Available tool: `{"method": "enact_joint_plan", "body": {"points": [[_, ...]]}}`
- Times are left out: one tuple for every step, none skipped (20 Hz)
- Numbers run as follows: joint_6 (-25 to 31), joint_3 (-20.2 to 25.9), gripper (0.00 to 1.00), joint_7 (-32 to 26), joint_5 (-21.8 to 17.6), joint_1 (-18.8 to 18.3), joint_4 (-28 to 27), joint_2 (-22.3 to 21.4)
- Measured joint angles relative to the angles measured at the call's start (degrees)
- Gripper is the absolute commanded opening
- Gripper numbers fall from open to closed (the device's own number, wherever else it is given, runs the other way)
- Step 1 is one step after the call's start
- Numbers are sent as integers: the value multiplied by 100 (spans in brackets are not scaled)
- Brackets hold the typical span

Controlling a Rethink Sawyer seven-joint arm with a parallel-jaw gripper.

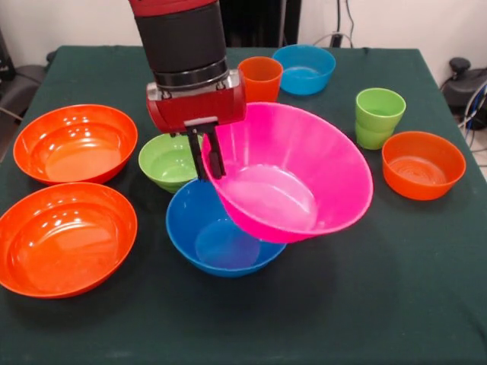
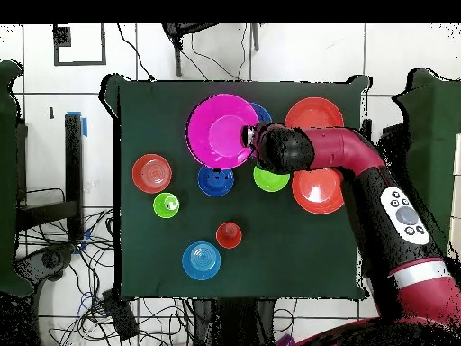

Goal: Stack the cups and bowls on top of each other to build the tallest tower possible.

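Observation:
My gripper (image 1: 207, 172) is shut on the near-left rim of the large pink bowl (image 1: 293, 179). It holds the bowl tilted in the air, partly over the large blue bowl (image 1: 217, 243) on the table. In the overhead view my gripper (image 2: 247, 137) is at the pink bowl's (image 2: 219, 131) right rim, and the blue bowl (image 2: 262, 113) peeks out behind it. Two large orange bowls (image 1: 74, 143) (image 1: 67, 237) sit at the left. A lime green bowl (image 1: 167, 161) is just left of my gripper.
An orange cup (image 1: 260, 77) and a light blue bowl (image 1: 304, 68) stand at the far side. Lime green cups (image 1: 378, 118), nested, and a small orange bowl (image 1: 423, 164) are at the right. A dark blue bowl (image 2: 216, 180) shows only in the overhead view.

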Motion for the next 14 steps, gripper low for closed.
{"method": "enact_joint_plan", "body": {"points": [[-12,32,0,0,-50,-20,0,48],[-15,75,0,0,-99,-38,0,97],[-18,118,0,0,-148,-56,-1,145],[-18,135,0,0,-159,-60,-1,162],[-18,146,0,0,-169,-61,-2,172],[-18,173,0,0,-188,-62,-1,192],[-17,218,0,0,-215,-61,-1,212],[-17,233,0,0,-222,-61,-1,215],[-16,249,0,0,-236,-61,-1,216],[-16,266,0,0,-249,-61,-1,217],[-16,282,0,0,-262,-61,-1,218],[-16,294,0,0,-272,-61,-2,218],[-16,304,0,0,-282,-61,-2,218],[-16,325,0,0,-308,-61,-2,220]]}}
